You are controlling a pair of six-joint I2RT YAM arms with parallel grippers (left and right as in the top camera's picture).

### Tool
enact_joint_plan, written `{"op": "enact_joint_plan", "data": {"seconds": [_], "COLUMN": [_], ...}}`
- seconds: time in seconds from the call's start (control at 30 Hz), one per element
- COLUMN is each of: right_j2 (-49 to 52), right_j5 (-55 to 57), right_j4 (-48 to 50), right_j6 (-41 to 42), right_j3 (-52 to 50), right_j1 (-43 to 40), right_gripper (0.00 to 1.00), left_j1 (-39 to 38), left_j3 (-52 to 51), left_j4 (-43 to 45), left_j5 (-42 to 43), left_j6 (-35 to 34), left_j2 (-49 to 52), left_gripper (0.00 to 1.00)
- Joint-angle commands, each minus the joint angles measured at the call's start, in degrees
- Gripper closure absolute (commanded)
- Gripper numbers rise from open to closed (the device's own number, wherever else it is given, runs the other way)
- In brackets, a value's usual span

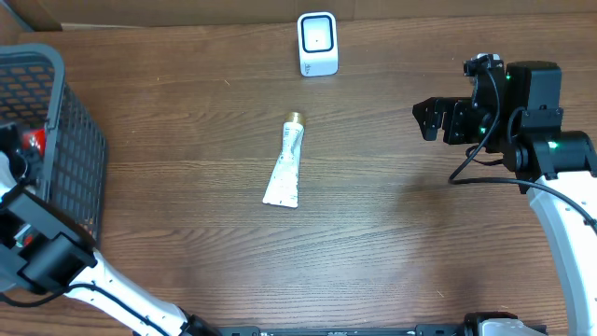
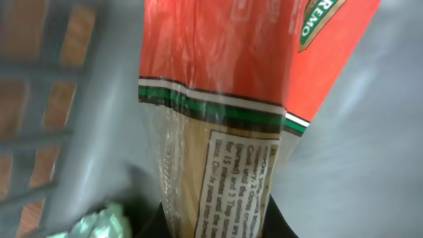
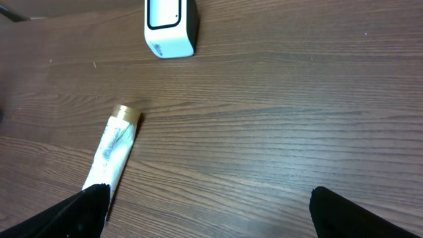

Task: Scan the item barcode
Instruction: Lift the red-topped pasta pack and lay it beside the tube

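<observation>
My left tool [image 2: 218, 229] is clamped on the red pasta packet [image 2: 218, 92] down inside the basket [image 1: 82, 126], while my right tool [image 3: 206, 215] hangs wide apart over the counter [image 3: 297, 112], the tube [image 3: 114, 153] ahead-left and the scanner [image 3: 170, 28] beyond.

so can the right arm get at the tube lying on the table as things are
Probably yes. The tube lies flat in the open on the table, with nothing between it and the right arm, whose jaws stand open and empty. The scanner stands well apart from it.
</observation>
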Motion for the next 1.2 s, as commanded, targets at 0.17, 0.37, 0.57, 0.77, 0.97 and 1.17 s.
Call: {"op": "enact_joint_plan", "data": {"seconds": [0.17,0.37,0.57,0.77,0.97,1.17], "right_j2": [-0.2,-0.2,-0.2,-0.2,-0.2,-0.2], "right_j5": [0.5,0.52,0.52,0.52,0.52,0.55], "right_j4": [0.26,0.07,-0.35,-0.35,-0.57,-0.59], "right_j6": [-0.15,-0.17,-0.2,-0.2,-0.2,-0.2], "right_j3": [1.55,1.55,1.55,1.55,1.55,1.55], "right_j1": [0.26,0.26,0.26,0.26,0.26,0.26], "right_gripper": [0.01,0.01,0.01,0.01,0.01,0.01], "left_j1": [-8.74,-13.16,-17.14,-24.83,-38.25,-47.54], "left_j3": [15.13,19.21,19.23,18.8,6.19,-16.41], "left_j4": [0.74,1.31,1.07,-10.25,-16.7,-2.36], "left_j5": [1.4,1.09,0.44,9.49,10.38,10.49], "left_j6": [-2.67,-8.31,-9.73,-20.55,-28.35,-33.97], "left_j2": [-16.52,-27.52,-36.26,-38.1,-31.78,-24.04], "left_gripper": [0.96,0.96,0.96,0.96,0.96,0.96]}}
